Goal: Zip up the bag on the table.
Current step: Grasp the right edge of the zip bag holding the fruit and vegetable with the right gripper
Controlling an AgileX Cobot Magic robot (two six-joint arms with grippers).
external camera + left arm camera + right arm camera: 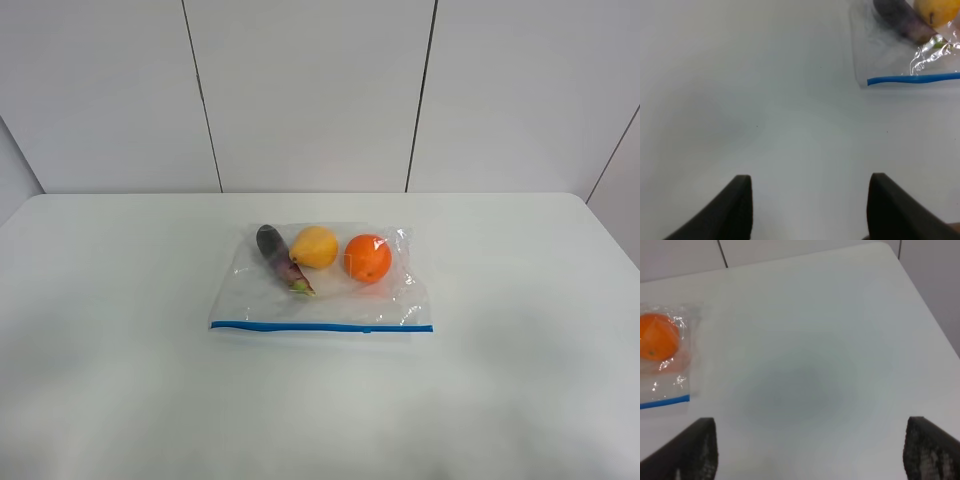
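Note:
The clear bag lies flat in the middle of the white table, its blue zipper strip along the near edge. Inside are a dark eggplant, a yellow pear and an orange. Neither arm shows in the exterior high view. The left gripper is open over bare table, apart from the bag's left corner and zipper end. The right gripper is open wide over bare table, apart from the bag's right end with the orange.
A white panelled wall stands behind the table. The table's right edge and rounded far corner show in the right wrist view.

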